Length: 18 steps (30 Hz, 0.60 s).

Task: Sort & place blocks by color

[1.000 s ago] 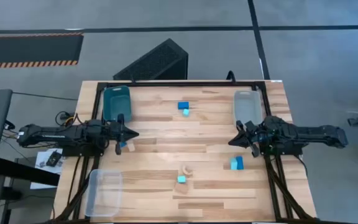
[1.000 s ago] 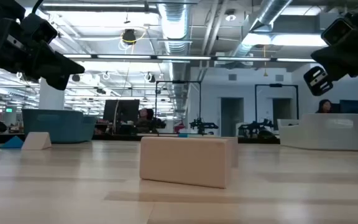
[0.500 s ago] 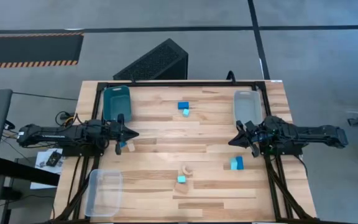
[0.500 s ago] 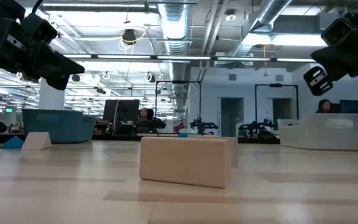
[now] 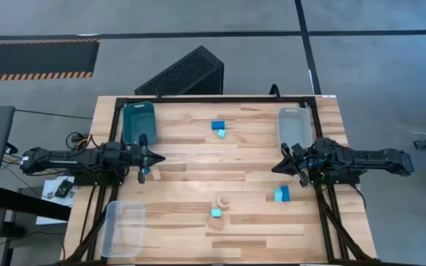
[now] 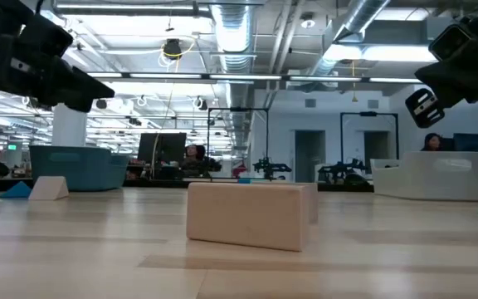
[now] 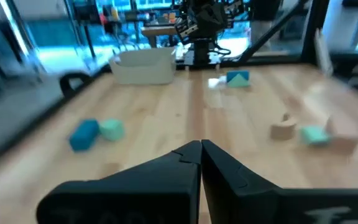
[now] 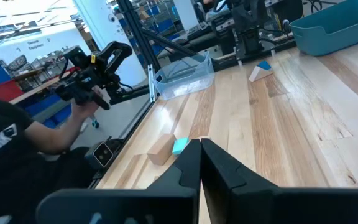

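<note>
Both grippers hover closed and empty: the left gripper (image 5: 156, 159) at nine o'clock, the right gripper (image 5: 278, 167) at three. The blocks (image 5: 218, 129) lie scattered on the table (image 5: 191, 177), at twelve, six and four o'clock.
</note>
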### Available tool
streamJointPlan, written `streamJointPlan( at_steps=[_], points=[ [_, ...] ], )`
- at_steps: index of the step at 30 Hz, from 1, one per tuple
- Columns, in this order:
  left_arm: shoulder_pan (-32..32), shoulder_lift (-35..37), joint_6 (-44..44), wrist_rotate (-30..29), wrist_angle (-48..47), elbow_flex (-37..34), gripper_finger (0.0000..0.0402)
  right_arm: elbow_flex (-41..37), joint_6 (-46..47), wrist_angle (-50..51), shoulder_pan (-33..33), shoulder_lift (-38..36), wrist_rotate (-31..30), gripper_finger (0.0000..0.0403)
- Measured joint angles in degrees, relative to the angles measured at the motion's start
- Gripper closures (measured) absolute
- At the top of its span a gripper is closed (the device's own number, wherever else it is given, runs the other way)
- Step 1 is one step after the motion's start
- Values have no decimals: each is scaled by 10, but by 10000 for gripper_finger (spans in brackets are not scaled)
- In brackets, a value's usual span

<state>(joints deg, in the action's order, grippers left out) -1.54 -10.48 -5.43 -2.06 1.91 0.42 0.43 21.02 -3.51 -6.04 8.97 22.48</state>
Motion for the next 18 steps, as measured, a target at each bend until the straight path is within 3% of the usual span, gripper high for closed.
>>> streamJointPlan(
  at_steps=[5,8,15,18],
  points=[
    [0,0,-51,-6,0,0,401,0,8,-1,0,0,0,370],
    [0,0,-48,-30,14,0,401,7,67,-10,0,0,1,370],
    [0,0,53,-41,51,0,401,9,90,-28,0,0,1,370],
    [0,0,-14,-70,92,0,401,9,92,-15,0,0,1,370]
  ],
)
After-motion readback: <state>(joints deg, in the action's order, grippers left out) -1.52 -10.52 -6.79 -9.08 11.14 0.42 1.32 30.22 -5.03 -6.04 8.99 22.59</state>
